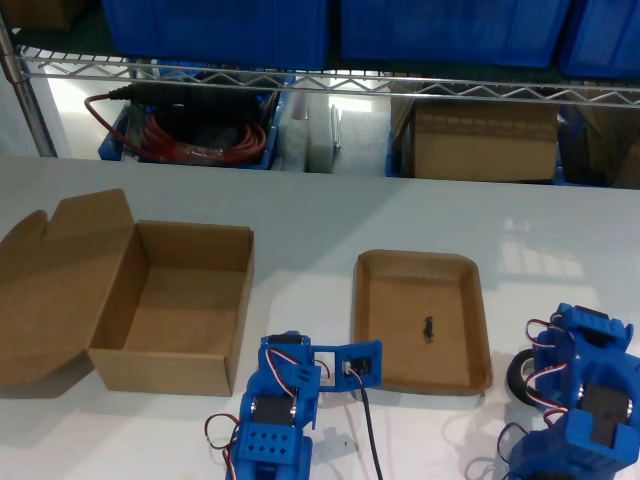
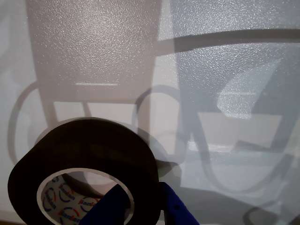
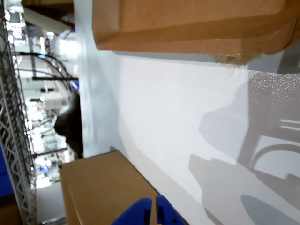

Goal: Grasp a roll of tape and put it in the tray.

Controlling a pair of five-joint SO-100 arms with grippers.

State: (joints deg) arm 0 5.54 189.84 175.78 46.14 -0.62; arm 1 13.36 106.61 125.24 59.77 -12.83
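Tape: the black roll of tape (image 1: 522, 377) is seen on the white table (image 1: 330, 215), just off the tray's near corner at the exterior view's right, partly hidden behind a blue arm. In the first wrist view the roll of tape (image 2: 86, 176) fills the foreground, its pale printed core facing the camera.

First gripper: a blue finger (image 2: 112, 206) of my first gripper (image 2: 140, 208) is seen inside the core and a second blue part just outside the ring, so the wall of the roll lies between the jaws. Whether they are clamped on it cannot be told.

Tray: the shallow brown tray (image 1: 372, 320) is shown lying flat at the middle of the exterior view, holding only a small dark mark (image 1: 428, 329). No tape is in it.

Second gripper: the blue fingertips of my second gripper (image 3: 154, 211) appear nearly together with a thin gap and nothing between them; it is judged closed and empty.

Box: a deeper cardboard box (image 1: 180, 305) with its flap lid (image 1: 60, 280) laid open is seen at the exterior view's left, well apart from the roll.

Background: a wire shelf (image 1: 330, 85) with blue bins (image 1: 220, 25) and coiled red cable (image 1: 205, 140) is shown behind the table.

Progress: early, by judgement. The roll is at the jaws but rests on the table; a firm grasp, a lift, a carry over the rim and a release are left.
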